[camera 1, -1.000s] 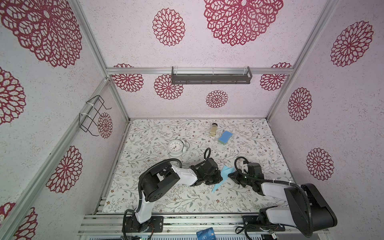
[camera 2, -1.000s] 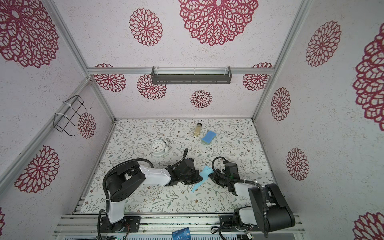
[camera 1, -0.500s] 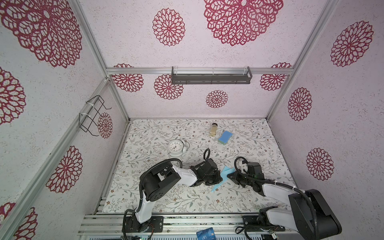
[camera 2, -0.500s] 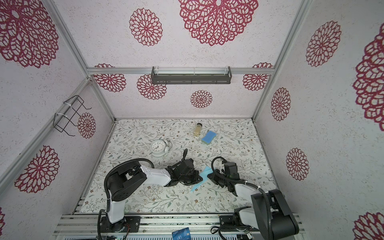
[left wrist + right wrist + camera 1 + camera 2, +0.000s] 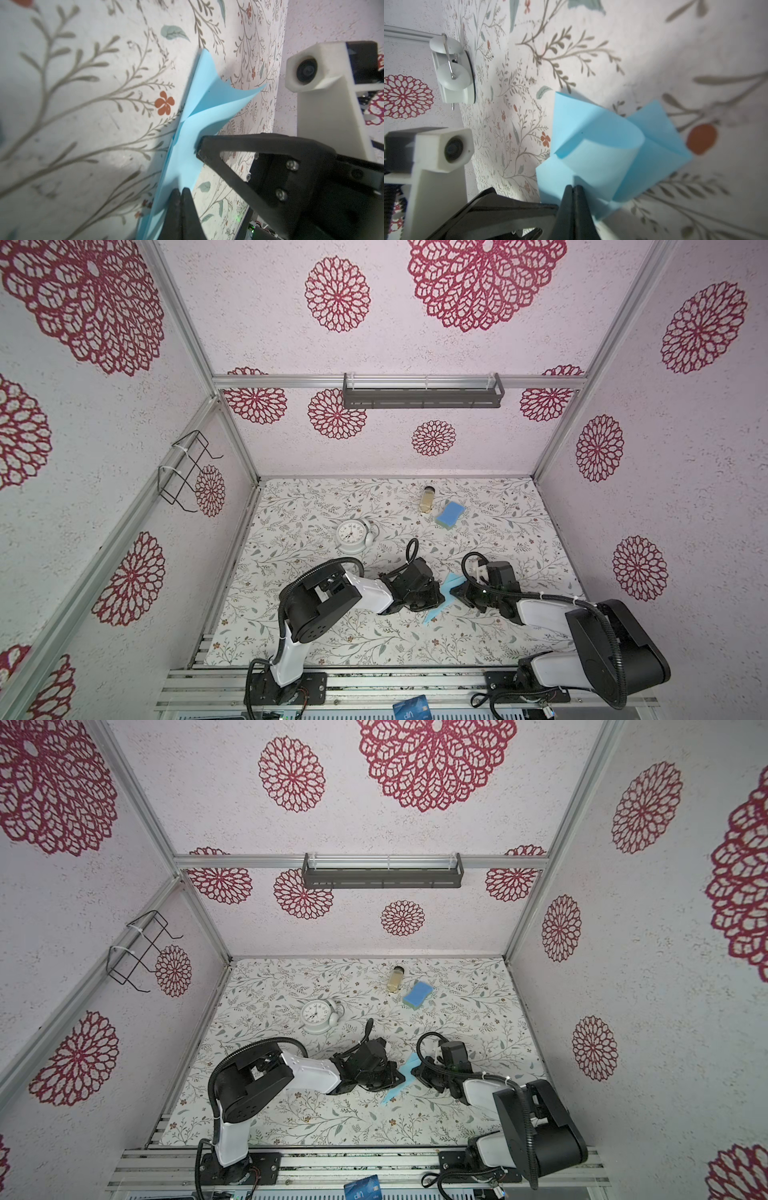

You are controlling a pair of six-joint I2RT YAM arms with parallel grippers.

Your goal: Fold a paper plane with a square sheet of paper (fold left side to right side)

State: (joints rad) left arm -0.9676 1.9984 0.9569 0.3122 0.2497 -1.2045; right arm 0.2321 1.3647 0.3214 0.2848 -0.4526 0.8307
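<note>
Floral table (image 5: 332, 635) up front, with the light blue paper plane (image 5: 433, 614) lying right between my two claws. Left claw (image 5: 181, 190) is squeezed together, tips on the plane's long edge. Right claw (image 5: 573, 187) is together too, tips against the curled-up wing. Can't tell if either actually pinches paper.

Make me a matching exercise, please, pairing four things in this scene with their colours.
Things:
1. clock
2. sponge
3. paper
4. card

Colours:
a. light blue, folded
b. dark blue, printed
c. white
d. blue over green

Pairs: 1-c, 2-d, 3-a, 4-b.
</note>
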